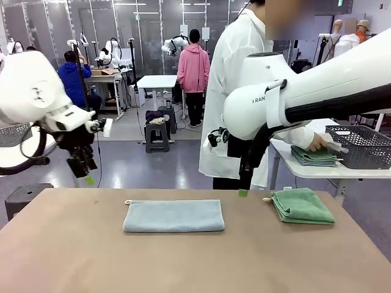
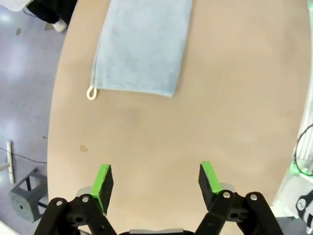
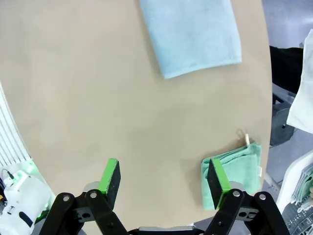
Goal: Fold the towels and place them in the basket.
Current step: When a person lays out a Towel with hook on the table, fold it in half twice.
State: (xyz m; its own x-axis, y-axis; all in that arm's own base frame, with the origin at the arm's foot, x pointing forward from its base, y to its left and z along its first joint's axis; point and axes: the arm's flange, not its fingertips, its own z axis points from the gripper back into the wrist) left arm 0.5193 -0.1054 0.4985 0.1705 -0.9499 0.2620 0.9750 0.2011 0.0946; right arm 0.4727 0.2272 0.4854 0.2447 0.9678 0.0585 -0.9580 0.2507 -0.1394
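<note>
**Both grippers empty above the light blue towel**

The light blue towel (image 1: 174, 216) lies flat on the tan table (image 1: 61, 256) as a long, neat rectangle, its white loop (image 1: 128, 202) at the corner toward the left gripper (image 1: 85, 177). It sits lower than both tools and between them. In the left wrist view it lies out ahead of the fingertips, well apart from them.

The left gripper hangs with its jaws spread and nothing between the pads; the right gripper (image 1: 243, 190) is likewise wide and empty, hovering above the table.

The mint green towel (image 1: 302, 206) rests just outside the right gripper, folded smaller and thicker than the blue one; in the right wrist view it lies under one finger, apart from it.

The dark grey basket (image 1: 366, 149) stands on a side table (image 1: 317, 172) well beyond the right gripper; a person's hand (image 1: 317, 143) rests on a stack of green towels (image 1: 314, 157) beside it.

Judging by its length, the blue towel wants one more fold. That calls for coming down on a short edge, pinching it thinly and carrying it over squarely; a skewed lift could drag the layers askew.
</note>
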